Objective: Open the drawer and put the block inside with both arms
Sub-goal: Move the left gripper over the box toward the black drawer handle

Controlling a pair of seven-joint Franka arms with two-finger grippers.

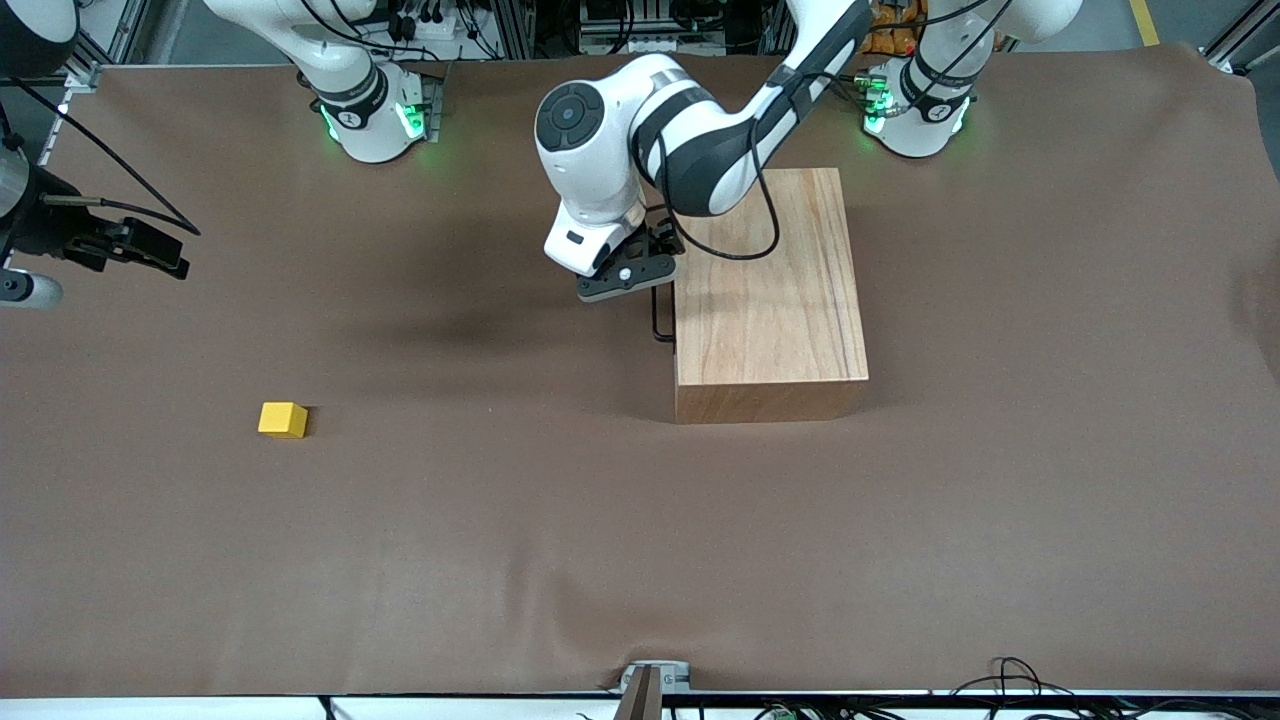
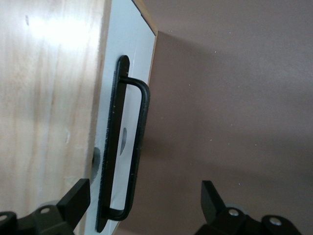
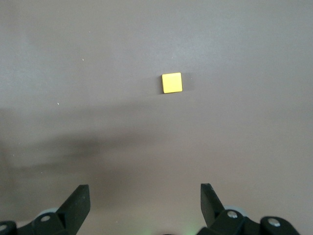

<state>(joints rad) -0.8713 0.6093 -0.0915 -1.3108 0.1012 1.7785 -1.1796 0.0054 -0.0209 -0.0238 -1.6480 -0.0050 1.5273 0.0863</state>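
The large wooden box (image 1: 770, 290) stands toward the left arm's end of the table. Its drawer is shut; the white front (image 2: 129, 58) and black wire handle (image 1: 660, 318) face the right arm's end. My left gripper (image 1: 645, 272) hangs over the handle. In the left wrist view it (image 2: 144, 200) is open, with one end of the handle (image 2: 139, 142) between its fingers, untouched. The yellow block (image 1: 283, 419) lies on the table, nearer the front camera. My right gripper (image 1: 150, 250) is open and empty, high over the table with the block (image 3: 171, 82) below it.
A brown cloth (image 1: 600, 520) covers the whole table. The two green-lit arm bases (image 1: 375, 115) stand along the table's edge farthest from the front camera. A small metal clamp (image 1: 655, 675) sits at the edge nearest that camera.
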